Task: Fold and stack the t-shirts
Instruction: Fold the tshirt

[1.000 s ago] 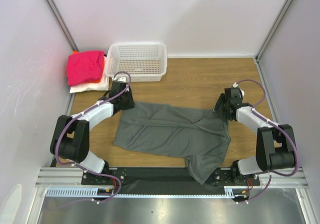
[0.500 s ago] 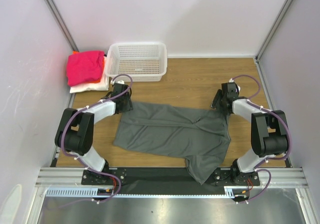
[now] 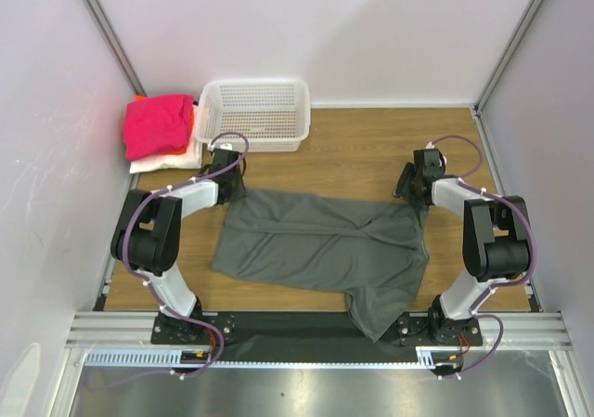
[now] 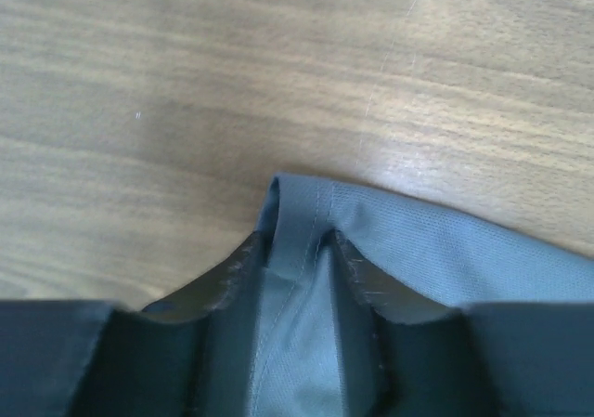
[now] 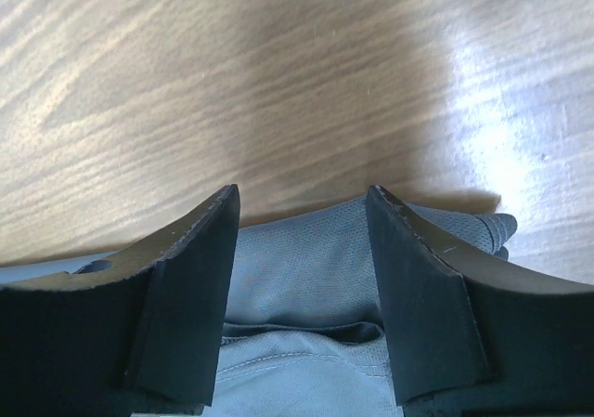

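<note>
Well, wooden table, pale walls, t-shirt

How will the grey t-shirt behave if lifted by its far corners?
Probably floppy: the grey t-shirt lies flat and creased, so its middle should sag. Likely light, too: its edge puckers easily in the left gripper.

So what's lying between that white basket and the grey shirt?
Bare wooden table mostly, seen from the top view; only the left pincer sits in that gap, at the grey shirt's corner.
</note>
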You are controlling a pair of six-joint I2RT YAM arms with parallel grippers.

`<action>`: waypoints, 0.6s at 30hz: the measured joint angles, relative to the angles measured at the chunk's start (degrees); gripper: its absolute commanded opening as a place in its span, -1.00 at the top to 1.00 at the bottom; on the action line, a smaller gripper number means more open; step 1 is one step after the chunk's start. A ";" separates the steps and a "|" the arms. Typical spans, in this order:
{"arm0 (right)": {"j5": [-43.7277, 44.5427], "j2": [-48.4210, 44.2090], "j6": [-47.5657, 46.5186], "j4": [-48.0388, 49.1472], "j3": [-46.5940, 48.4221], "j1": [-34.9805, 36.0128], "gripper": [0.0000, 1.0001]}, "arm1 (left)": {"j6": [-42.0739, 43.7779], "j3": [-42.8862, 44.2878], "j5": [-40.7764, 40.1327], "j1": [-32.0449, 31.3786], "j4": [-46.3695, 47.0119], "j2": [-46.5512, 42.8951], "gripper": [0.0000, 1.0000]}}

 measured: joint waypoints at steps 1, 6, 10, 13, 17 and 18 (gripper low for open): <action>0.00 0.15 -0.04 0.11 0.15 -0.07 -0.22 | -0.13 0.35 -0.02 0.00 0.11 0.35 0.33; 0.02 0.79 -0.42 0.42 0.52 -0.39 -0.03 | -0.42 1.38 -0.76 0.09 0.24 1.27 0.86; 0.00 1.81 -0.55 0.76 1.38 -0.79 0.16 | -1.27 1.44 -1.55 0.92 0.26 1.27 0.99; -0.33 3.08 -0.66 1.14 2.58 -1.14 0.25 | -1.92 1.49 -1.49 2.32 0.26 1.29 0.99; -1.05 4.94 -1.22 1.36 4.66 -1.49 0.34 | -2.27 1.51 -1.33 3.54 0.28 1.31 0.99; -1.20 5.49 -1.46 1.44 5.25 -1.49 0.35 | -2.27 1.51 -1.27 3.63 0.28 1.31 0.99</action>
